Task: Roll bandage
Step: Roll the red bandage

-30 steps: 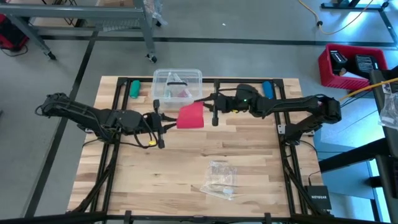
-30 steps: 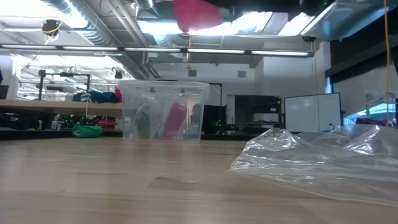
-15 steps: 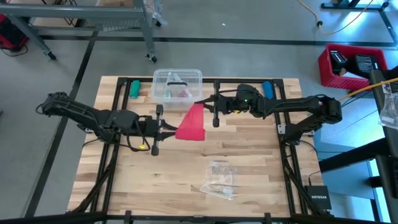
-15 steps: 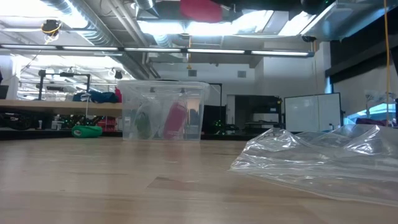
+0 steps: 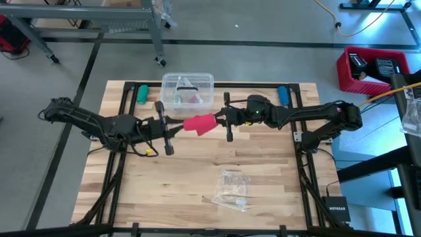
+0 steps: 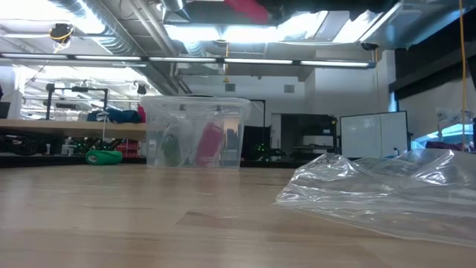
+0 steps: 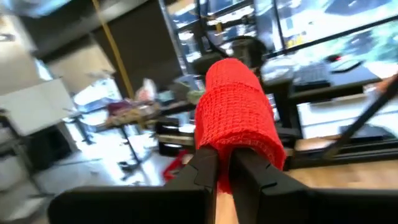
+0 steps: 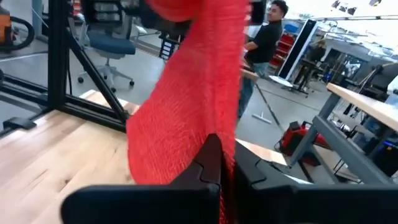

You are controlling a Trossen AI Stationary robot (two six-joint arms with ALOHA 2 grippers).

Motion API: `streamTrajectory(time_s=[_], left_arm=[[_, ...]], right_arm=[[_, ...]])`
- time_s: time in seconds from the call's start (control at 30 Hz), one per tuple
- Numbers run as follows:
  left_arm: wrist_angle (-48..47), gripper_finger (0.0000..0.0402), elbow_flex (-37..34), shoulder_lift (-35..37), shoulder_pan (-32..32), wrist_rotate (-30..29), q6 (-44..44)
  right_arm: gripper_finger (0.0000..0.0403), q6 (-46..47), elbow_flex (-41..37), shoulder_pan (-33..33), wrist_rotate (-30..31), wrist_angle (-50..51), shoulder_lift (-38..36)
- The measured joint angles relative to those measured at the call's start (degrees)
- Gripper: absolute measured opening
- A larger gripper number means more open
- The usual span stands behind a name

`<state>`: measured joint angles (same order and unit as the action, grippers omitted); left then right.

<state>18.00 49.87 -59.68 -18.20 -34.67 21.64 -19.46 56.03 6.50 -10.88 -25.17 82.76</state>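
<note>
The red-pink bandage (image 5: 199, 123) hangs in the air as a short, bunched strip between my two grippers, above the middle of the table's far half. My left gripper (image 5: 180, 124) is shut on its left end, and my right gripper (image 5: 216, 120) is shut on its right end. The left wrist view shows the bandage (image 7: 236, 112) wrapped into a rounded hump past the fingers. The right wrist view shows it (image 8: 193, 93) as a wide sheet slanting away. In the low view only its underside (image 6: 249, 7) shows at the top edge. My left gripper pinches the bandage's left end (image 7: 225, 163) between its two fingers, coming level from the table's left. The cloth bulges over the fingertips in several layers and is lifted clear of the table. My right gripper pinches the bandage's right end (image 8: 229, 144) between its two fingers, coming level from the table's right. The cloth runs away from the fingers toward the other gripper, clear of the table.
A clear plastic box (image 5: 187, 91) with a pink and a green item stands just beyond the grippers. A green roll (image 5: 142, 93) and a blue roll (image 5: 283, 94) lie at the far edge. A crumpled clear wrapper (image 5: 233, 191) lies nearer the front.
My left gripper has turned about its own axis while holding the bandage. The bandage, which hung as a broad flat panel between the grippers, has wound up into a narrow bunched strip. My right gripper has kept its hold at about the same place.
</note>
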Motion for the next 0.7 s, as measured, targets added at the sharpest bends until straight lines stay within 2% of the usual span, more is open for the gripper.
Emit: streamTrajectory(time_s=[0.2, 0.3, 0.43, 0.57, 0.7], left_arm=[[0.46, 0.0017, 0.0, -0.04, 1.86, -3.59, 2.55], [0.48, 0.0017, 0.0, -0.04, 2.35, -3.7, 2.57], [0.44, 0.0017, 0.0, -0.04, 2.54, -3.72, 2.55], [-0.48, 0.0017, 0.02, -0.04, 2.54, -3.76, 2.79], [-2.36, 0.0017, 0.02, -0.04, 2.54, -3.76, 2.51]], right_arm=[[0.0008, 3.39, 0.0, -2.11, 5.55, -0.19, 0.0], [0.0025, 8.36, 0.09, -2.08, 8.87, -1.1, 0.0], [0.0085, 12.83, 0.72, -1.94, 8.9, -0.17, 0.02], [0.0155, 13.02, 1.96, -1.98, 8.05, 0.92, 0.02], [0.0204, 11.54, 4.01, -1.98, 8.2, 4.19, 0.02]])
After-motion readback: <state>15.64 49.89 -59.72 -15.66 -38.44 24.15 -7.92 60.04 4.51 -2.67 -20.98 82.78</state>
